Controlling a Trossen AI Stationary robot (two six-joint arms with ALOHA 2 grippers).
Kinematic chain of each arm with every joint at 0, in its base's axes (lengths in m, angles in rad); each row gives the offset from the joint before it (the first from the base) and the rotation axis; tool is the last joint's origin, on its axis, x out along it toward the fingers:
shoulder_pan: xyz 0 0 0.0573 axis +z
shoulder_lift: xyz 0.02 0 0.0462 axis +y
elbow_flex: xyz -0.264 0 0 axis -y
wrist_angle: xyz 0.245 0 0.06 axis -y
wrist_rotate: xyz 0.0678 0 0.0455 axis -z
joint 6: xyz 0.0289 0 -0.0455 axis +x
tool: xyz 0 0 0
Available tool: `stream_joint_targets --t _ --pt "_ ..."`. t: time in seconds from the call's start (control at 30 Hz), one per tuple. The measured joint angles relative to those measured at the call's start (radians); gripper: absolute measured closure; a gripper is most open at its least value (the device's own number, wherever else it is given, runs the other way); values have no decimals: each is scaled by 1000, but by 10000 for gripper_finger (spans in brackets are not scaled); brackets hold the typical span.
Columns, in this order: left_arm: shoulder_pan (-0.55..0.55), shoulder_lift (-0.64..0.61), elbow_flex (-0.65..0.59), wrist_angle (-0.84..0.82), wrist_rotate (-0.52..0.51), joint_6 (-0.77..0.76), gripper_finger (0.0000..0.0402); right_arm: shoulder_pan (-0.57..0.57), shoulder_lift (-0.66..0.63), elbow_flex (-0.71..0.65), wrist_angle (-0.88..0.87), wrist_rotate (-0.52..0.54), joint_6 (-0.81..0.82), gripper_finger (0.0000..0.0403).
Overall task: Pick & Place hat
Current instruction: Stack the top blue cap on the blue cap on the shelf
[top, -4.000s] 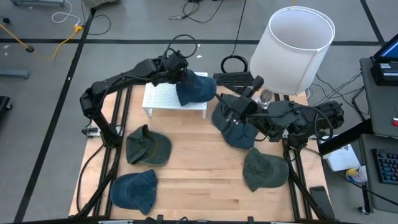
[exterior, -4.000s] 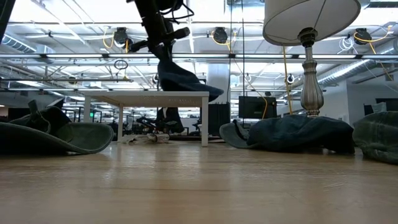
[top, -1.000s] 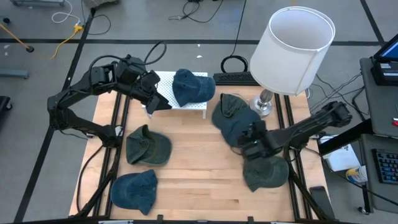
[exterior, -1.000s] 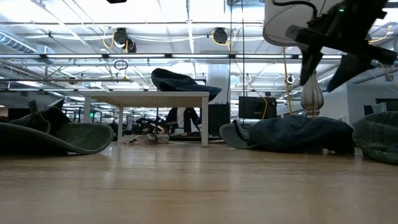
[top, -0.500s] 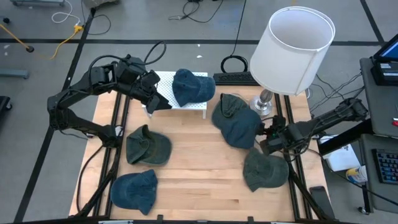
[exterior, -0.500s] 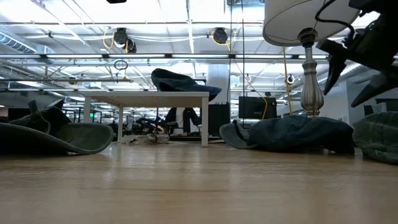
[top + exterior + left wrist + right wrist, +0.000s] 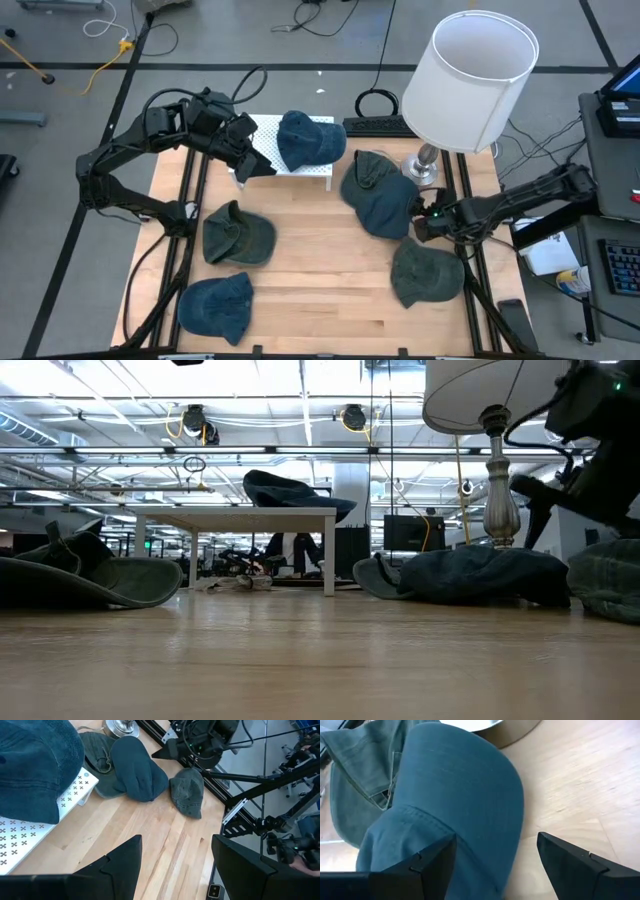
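Observation:
A blue hat (image 7: 305,140) lies on the white perforated stand (image 7: 262,150), its brim past the stand's right end (image 7: 335,510). My left gripper (image 7: 255,162) hovers open over the stand's left end, with the hat (image 7: 30,765) beside it. Another blue hat (image 7: 382,205) rests crown up on the table, partly on a green hat (image 7: 365,170) by the lamp. My right gripper (image 7: 416,225) stands open just right of this blue hat (image 7: 455,795), pointing at it and a little above the table (image 7: 535,510). Nothing is held between its fingers.
The lamp (image 7: 470,70) stands at the far right, its base (image 7: 425,165) behind the hats. More hats lie on the table: green at near right (image 7: 425,275), green at left (image 7: 238,235), blue at near left (image 7: 215,305). Bare wood (image 7: 320,270) shows in the middle.
My right arm has drawn back toward the table's right edge. Its gripper has come down from lampshade height to just above the hats and now points at the blue hat by the lamp. My left gripper has let go of the blue hat on the stand; the other hats have stayed where they were.

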Motion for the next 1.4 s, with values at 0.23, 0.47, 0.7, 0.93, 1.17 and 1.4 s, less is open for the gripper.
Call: stream_joint_targets --t 0.23,0.47,0.7,0.93,1.17,1.4 --pt "0 0 0 0 1 -4 160 -17 0 -113 181 31 -15 133" --pt "0 0 0 0 1 -3 160 -17 0 -220 458 128 -99 133" --pt "0 0 0 0 0 -3 160 -17 0 -281 622 170 -197 133" --pt "0 0 -1 0 0 -5 160 -17 1 -297 744 257 -317 133" --pt "0 0 -1 0 -3 -16 160 -15 1 -297 810 264 -391 133" --pt "0 0 -1 0 -8 -16 160 0 1 -297 1040 241 -668 133"
